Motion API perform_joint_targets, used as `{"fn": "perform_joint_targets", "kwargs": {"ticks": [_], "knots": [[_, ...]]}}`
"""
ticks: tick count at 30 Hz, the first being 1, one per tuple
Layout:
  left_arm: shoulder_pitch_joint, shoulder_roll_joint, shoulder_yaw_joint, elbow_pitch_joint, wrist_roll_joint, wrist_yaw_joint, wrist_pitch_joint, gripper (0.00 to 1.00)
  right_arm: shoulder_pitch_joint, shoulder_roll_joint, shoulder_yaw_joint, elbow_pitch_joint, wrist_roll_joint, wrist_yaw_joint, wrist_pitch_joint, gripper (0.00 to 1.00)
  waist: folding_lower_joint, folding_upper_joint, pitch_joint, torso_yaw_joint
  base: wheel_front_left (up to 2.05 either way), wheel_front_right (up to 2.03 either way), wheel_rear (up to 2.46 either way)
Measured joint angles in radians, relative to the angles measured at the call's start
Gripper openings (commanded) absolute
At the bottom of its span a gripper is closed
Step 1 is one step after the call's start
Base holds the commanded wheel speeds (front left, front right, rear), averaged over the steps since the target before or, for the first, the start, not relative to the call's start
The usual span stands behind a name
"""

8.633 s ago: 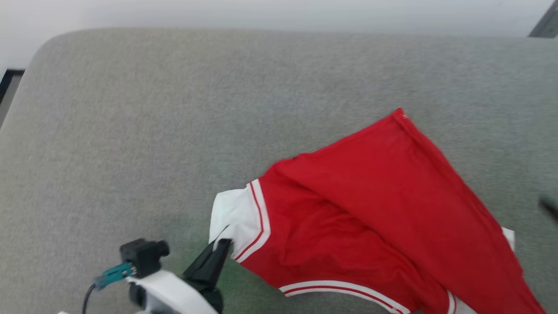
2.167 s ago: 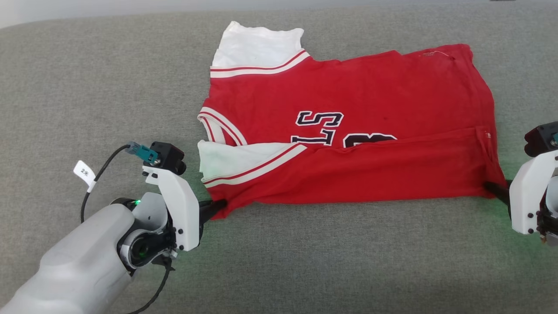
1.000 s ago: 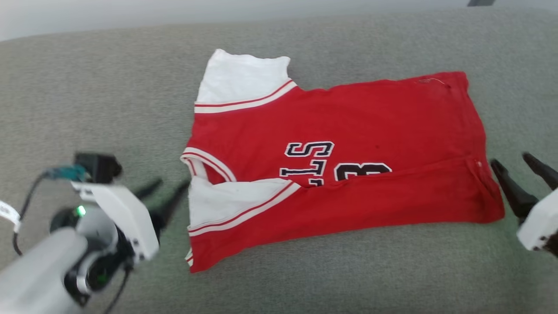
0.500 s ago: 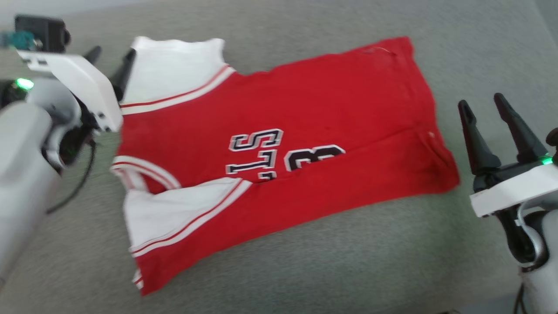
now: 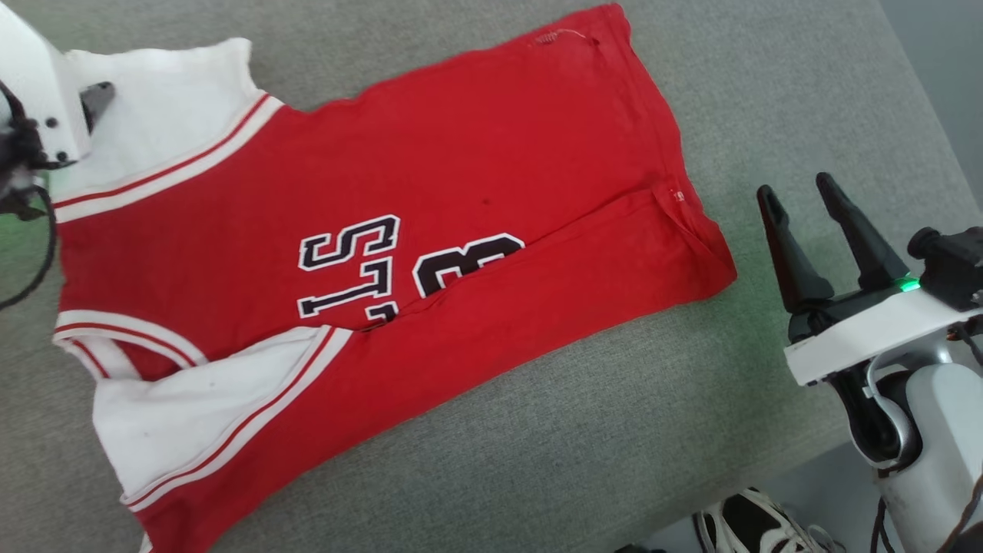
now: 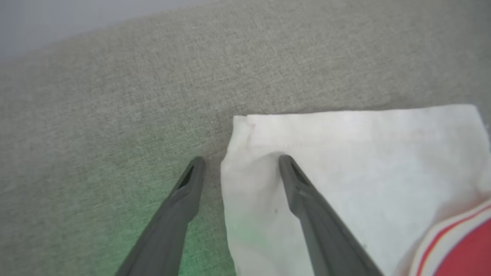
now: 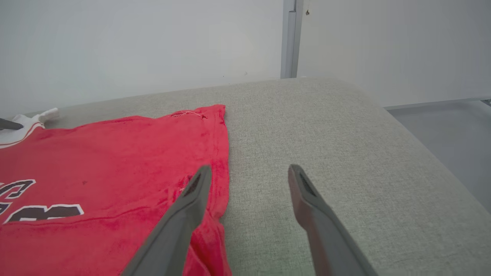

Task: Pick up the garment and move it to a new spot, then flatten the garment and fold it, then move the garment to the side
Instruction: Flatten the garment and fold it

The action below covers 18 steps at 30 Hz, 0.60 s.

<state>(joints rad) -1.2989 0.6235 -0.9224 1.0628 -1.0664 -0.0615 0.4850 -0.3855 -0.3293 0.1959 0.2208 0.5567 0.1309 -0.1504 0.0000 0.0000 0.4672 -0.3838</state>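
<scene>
Both grippers have let go of the near edge they pinched two seconds back. The head camera has also swung, so the shirt's slide across the view is not its own.

Left gripper [image 6: 241,159]: jaws wide apart, nothing held. They straddle the outer corner of the far white sleeve [image 6: 345,153]. One finger is over bare grey cushion [image 5: 537,430]; the other is on or just above the white cloth, which dimples at its tip.

Right gripper [image 5: 795,187]: jaws wide apart, empty. It stands just beside the hem [image 7: 222,153], clear of it in the head view.

Garment [image 5: 369,230]: lies flat on the cushion. Near long edge is already turned up over the lower part of the black lettering [image 5: 349,265]. Far edge is still single and unfolded. A shoe [image 5: 749,526] shows on the floor below the cushion's edge.

Judgement: second lengthwise fold is about to start.

- Left should slip its lower finger under the sleeve corner and close on both layers, not on the cushion nap.
- Right needs to travel up to the far hem corner before closing.
- Lift both ends together, low, with light tension between them.
- Lay the far edge down along the near fold.

Risk: uneven lift will skew the fold or undo the first one.
</scene>
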Motion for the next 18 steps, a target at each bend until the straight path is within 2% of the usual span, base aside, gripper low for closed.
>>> {"fn": "perform_joint_targets", "kwargs": {"ticks": [2, 3, 5, 11, 18], "knots": [[-0.024, -0.002, -0.010, 0.023, 0.001, -0.001, 0.054, 1.00, -0.007, -0.002, 0.010, 0.008, 0.007, 0.000, -0.004, 1.00, 0.0000, 0.0000, 0.010, -0.008, 0.00, 0.00, 0.00], [-0.036, -0.002, -0.013, 0.028, 0.001, -0.008, 0.079, 0.96, -0.013, -0.005, 0.015, 0.010, 0.008, 0.000, -0.006, 1.00, 0.0000, 0.0000, 0.013, -0.009, 0.00, 0.00, 0.00], [-0.049, -0.010, -0.014, 0.029, -0.002, -0.023, 0.094, 0.00, -0.022, -0.012, 0.030, 0.012, 0.014, 0.000, -0.005, 1.00, 0.0000, 0.0000, 0.018, -0.008, 0.00, 0.00, 0.00], [-0.073, -0.047, -0.009, 0.028, -0.033, -0.045, 0.127, 0.00, -0.122, -0.055, 0.138, 0.018, 0.030, 0.000, 0.066, 1.00, 0.0000, 0.0000, 0.036, 0.012, 0.00, 0.00, 0.00], [-0.121, -0.101, -0.029, 0.020, -0.018, -0.054, 0.104, 0.00, -0.431, -0.132, 0.321, 0.150, 0.100, 0.000, 0.275, 1.00, -0.0001, 0.0000, 0.070, 0.062, 0.00, 0.00, 0.00]]}}
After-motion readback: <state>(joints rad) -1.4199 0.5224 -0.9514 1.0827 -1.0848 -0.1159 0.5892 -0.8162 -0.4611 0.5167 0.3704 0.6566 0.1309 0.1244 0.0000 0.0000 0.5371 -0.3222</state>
